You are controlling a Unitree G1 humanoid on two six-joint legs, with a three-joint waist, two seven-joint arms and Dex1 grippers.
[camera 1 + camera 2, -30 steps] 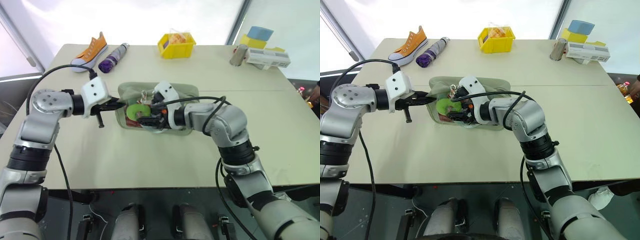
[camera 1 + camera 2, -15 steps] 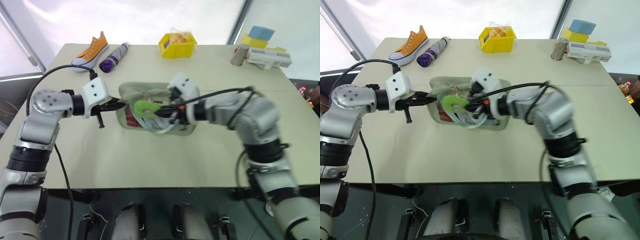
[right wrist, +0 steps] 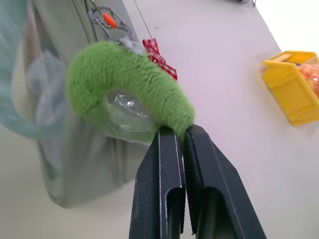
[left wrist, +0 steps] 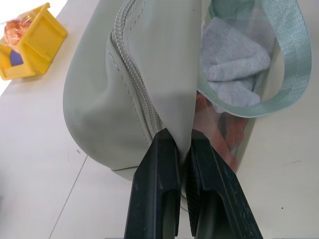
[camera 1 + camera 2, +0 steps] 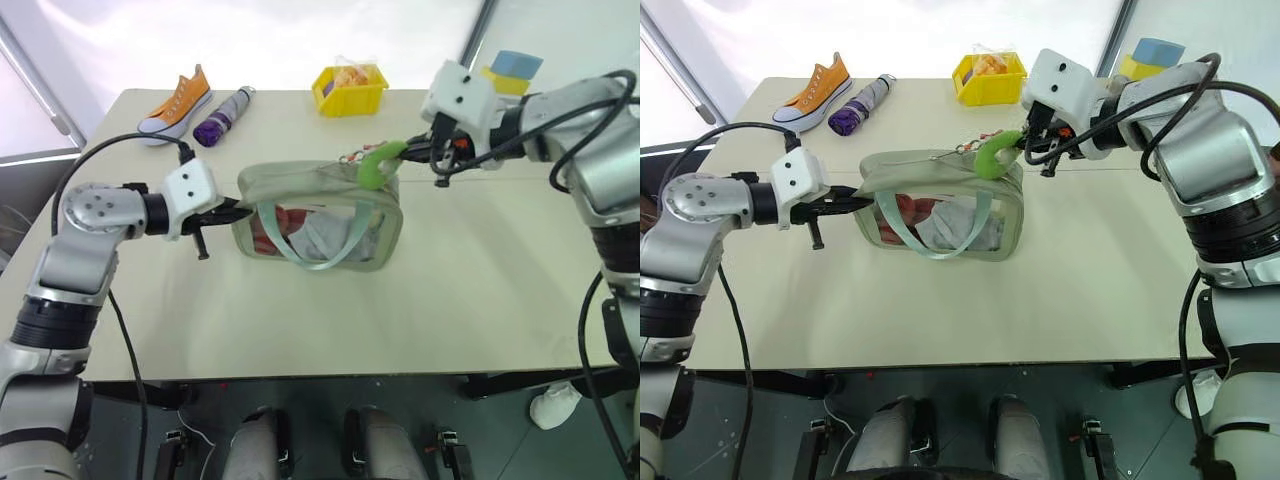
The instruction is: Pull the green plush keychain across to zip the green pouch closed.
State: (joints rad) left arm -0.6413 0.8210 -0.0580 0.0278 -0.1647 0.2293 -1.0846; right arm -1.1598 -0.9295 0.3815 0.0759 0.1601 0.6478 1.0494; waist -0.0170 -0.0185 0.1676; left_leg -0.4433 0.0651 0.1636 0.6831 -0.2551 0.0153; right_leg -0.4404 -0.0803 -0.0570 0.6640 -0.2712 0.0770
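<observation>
The green pouch stands upright mid-table, pale sage with a clear window, a mint strap loop hanging down its front and its top zipper stretched taut. My left gripper is shut on the fabric of the pouch's left end. At the pouch's upper right corner the green plush keychain, bright lime and fuzzy, is lifted off the pouch on its clip. My right gripper is shut on the keychain's end, up and to the right of the pouch.
A yellow bin sits at the back centre. An orange sneaker and a purple folded umbrella lie at the back left. Boxes and sponges stand at the back right. The near half of the table is bare.
My right gripper closed on the keychain and swept it up and to the right across the pouch top, drawing the zipper closed. The left gripper held still.
</observation>
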